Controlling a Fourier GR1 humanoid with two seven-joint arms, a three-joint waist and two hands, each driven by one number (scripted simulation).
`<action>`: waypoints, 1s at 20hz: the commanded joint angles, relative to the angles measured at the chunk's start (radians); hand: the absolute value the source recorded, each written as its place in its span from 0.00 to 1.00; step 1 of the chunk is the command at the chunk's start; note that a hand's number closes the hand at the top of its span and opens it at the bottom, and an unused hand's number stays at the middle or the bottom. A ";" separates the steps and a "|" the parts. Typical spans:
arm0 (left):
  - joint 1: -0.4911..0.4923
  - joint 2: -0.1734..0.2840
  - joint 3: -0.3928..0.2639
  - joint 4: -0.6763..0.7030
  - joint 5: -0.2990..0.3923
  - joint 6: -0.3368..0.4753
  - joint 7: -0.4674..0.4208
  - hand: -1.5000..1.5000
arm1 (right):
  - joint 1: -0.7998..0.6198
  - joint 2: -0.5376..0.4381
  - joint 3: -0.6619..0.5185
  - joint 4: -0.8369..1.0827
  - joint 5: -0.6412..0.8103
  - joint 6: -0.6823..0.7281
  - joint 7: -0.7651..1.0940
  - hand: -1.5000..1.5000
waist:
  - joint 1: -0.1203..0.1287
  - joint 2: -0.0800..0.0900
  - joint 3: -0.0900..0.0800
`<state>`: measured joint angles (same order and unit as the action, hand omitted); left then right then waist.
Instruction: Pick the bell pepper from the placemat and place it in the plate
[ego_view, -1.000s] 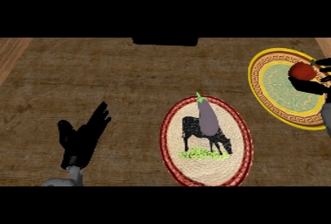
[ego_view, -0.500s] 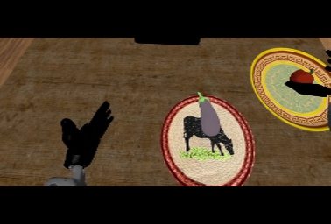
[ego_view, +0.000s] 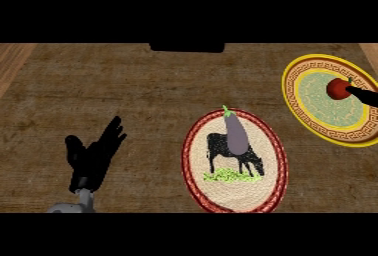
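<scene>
A red bell pepper (ego_view: 339, 89) sits on the green middle of the yellow-rimmed plate (ego_view: 314, 107) at the right. Only a straight black finger of my right hand (ego_view: 364, 95) shows, coming in from the right edge with its tip at the pepper's side; the hand is open and no longer wraps the pepper. The oval placemat (ego_view: 260, 142), red-rimmed with a cow picture, lies at the centre bottom. My left hand (ego_view: 92, 161) rests open at the lower left, fingers up.
A purple eggplant (ego_view: 236, 134) lies on the placemat's upper half. A dark block (ego_view: 186, 47) sits at the counter's far edge. A lighter wooden strip (ego_view: 11, 57) runs along the upper left corner.
The right hand carried the pepper over the plate, then let go and drew back toward the right edge. The pepper now sits on the plate. The left hand barely shifted.
</scene>
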<state>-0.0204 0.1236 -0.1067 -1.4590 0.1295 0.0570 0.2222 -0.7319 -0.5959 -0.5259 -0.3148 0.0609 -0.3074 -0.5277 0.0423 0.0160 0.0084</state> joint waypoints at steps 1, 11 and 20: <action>0.021 0.004 0.022 0.051 0.014 -0.021 -0.031 0.50 | 0.045 -0.060 -0.051 0.044 -0.062 0.184 -0.060 0.00 | -0.017 -0.002 -0.005; 0.031 -0.013 0.007 -0.008 -0.025 0.019 0.030 0.50 | 0.218 -0.059 -0.003 0.024 -0.075 0.461 -0.166 0.00 | -0.035 -0.014 -0.007; 0.073 -0.019 0.028 -0.022 -0.008 -0.001 0.031 0.50 | 0.413 -0.077 0.068 -0.151 -0.053 0.459 -0.167 0.00 | -0.046 -0.019 -0.009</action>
<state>0.0254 0.1165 -0.0671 -1.4672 0.1254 0.0464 0.1946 -0.3821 -0.6751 -0.4807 -0.3982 0.0050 0.1608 -0.7016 -0.0022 -0.0053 0.0029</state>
